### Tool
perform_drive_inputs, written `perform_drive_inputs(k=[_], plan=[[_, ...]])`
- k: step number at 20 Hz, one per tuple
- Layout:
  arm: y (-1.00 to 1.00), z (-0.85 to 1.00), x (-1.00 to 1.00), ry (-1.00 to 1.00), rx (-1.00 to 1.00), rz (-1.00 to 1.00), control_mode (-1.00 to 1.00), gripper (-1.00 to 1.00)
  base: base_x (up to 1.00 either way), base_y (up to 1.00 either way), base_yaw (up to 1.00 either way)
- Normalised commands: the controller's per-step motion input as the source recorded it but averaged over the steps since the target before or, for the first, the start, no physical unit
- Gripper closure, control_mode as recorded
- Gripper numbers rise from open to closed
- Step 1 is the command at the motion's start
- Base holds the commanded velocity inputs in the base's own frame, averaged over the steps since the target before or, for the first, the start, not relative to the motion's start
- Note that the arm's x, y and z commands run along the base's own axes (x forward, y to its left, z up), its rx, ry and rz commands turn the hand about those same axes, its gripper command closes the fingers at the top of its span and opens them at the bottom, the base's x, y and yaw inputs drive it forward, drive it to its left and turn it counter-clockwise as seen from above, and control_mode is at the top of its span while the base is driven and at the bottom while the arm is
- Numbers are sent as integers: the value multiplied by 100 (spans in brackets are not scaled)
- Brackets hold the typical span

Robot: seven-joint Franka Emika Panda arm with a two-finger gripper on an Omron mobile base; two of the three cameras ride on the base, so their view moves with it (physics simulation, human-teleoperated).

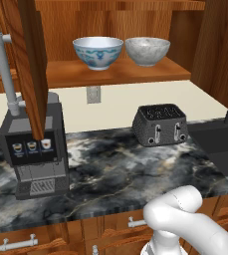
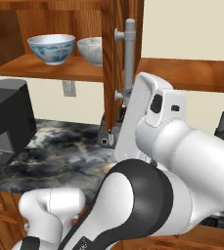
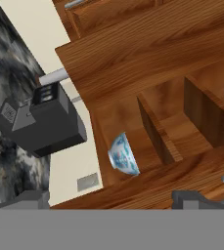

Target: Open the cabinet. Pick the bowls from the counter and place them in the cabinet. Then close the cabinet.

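The cabinet [image 1: 118, 72] stands open, both doors swung out. On its lower shelf the blue-patterned white bowl [image 1: 98, 51] sits left of the speckled grey bowl [image 1: 147, 50], both upright and close together. From the right they appear as the patterned bowl [image 2: 51, 48] and the speckled bowl [image 2: 91, 50], half hidden by the right door [image 2: 111, 63]. My hand [image 2: 155, 102] hovers just right of that door's grey bar handle [image 2: 129, 58]. My gripper [image 3: 111, 202] is open with its fingertips [image 3: 196, 199] wide apart and holds nothing. The patterned bowl [image 3: 123, 155] lies ahead of it.
A black coffee machine [image 1: 33, 149] stands on the marble counter [image 1: 115, 169] under the open left door [image 1: 31, 64], whose handle [image 1: 1, 60] sticks out. A dark toaster [image 1: 160, 124] sits mid-counter. A dark sunken area [image 1: 220, 144] lies at the right. Drawers [image 1: 18, 243] run below.
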Motion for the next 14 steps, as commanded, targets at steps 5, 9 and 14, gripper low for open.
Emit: perform_drive_inputs(k=[5,9,14], plan=[[-20,-24,56,-1,7,7,-100,-100,0,0,0],[-1,-25,56,-1,4,0,-100,-100,0,0,0],[-9,-24,37,0,2,0,-100,-100,0,0,0]])
